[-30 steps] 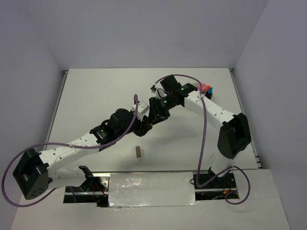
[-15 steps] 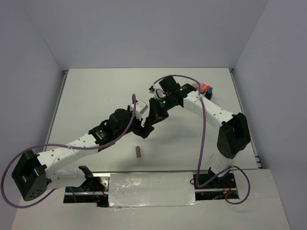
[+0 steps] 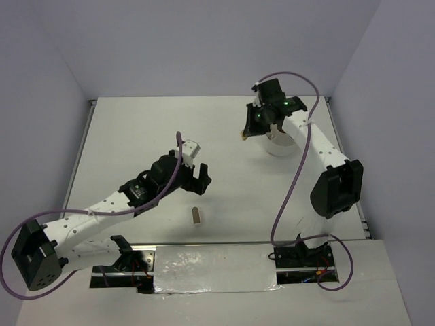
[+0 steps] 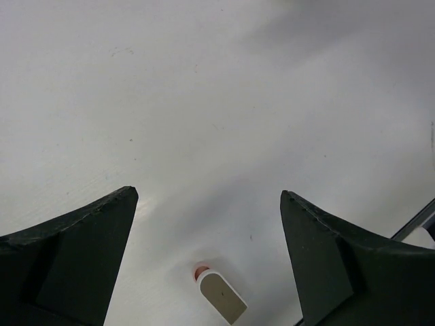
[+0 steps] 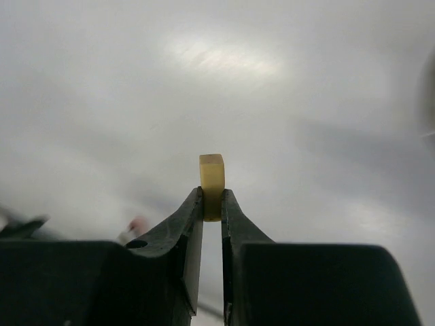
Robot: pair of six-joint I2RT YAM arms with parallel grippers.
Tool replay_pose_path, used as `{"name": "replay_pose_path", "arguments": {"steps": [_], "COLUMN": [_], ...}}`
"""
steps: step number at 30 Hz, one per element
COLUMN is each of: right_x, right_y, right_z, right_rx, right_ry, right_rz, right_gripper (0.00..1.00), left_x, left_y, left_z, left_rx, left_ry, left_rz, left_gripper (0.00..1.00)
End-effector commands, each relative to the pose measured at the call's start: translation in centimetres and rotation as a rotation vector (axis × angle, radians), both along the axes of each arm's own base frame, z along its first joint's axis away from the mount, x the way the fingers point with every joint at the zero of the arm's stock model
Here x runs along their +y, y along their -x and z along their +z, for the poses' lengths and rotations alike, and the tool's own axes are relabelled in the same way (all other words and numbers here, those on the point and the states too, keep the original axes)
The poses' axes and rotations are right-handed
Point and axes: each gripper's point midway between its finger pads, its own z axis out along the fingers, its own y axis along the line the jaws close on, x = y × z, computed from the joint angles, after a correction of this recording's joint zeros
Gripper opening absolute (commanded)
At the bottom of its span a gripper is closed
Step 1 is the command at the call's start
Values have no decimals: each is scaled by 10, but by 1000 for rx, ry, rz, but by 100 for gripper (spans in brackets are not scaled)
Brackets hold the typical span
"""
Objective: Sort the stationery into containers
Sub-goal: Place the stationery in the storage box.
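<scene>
My right gripper (image 5: 212,197) is shut on a small tan block (image 5: 211,176) that sticks out past its fingertips. In the top view this gripper (image 3: 245,134) hangs above the table at the back right. It is just left of the white dish (image 3: 276,147), part of which is hidden under the right arm. My left gripper (image 3: 198,178) stands wide open and empty over the middle of the table. In the left wrist view its fingers (image 4: 75,251) frame mostly bare table. A small grey block (image 3: 196,216) lies on the table just in front of it, also seen as the grey block (image 4: 221,296) low between the open fingers.
Grey walls close in the white table (image 3: 136,136) on three sides. The arm bases and a strip of silver tape (image 3: 214,268) line the near edge. A purple cable (image 3: 292,170) loops along the right arm.
The two grippers were together at mid-table. The left one has opened wide and shifted only slightly to the left. The right one has swung to the back right with the tan block.
</scene>
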Motion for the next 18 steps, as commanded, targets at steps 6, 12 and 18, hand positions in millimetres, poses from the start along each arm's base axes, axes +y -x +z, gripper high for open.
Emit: {"name": "replay_pose_path", "arguments": {"steps": [6,12,18], "right_x": [-140,-155,-155], "right_y": [-100,-122,-124], "right_z": [0,-19,-42], "right_rx": [-190,-165,-121], "right_ry": [567,639,639], "right_rz": [-350,-377,-375], "right_gripper": [2,6,17], "left_x": [25,35,38], "left_y": [19,30,38], "left_z": [7,10,7], "left_rx": [84,159,186], "left_ry": [44,45,58], "left_rz": [99,143,144], "left_gripper": [99,99,99]}}
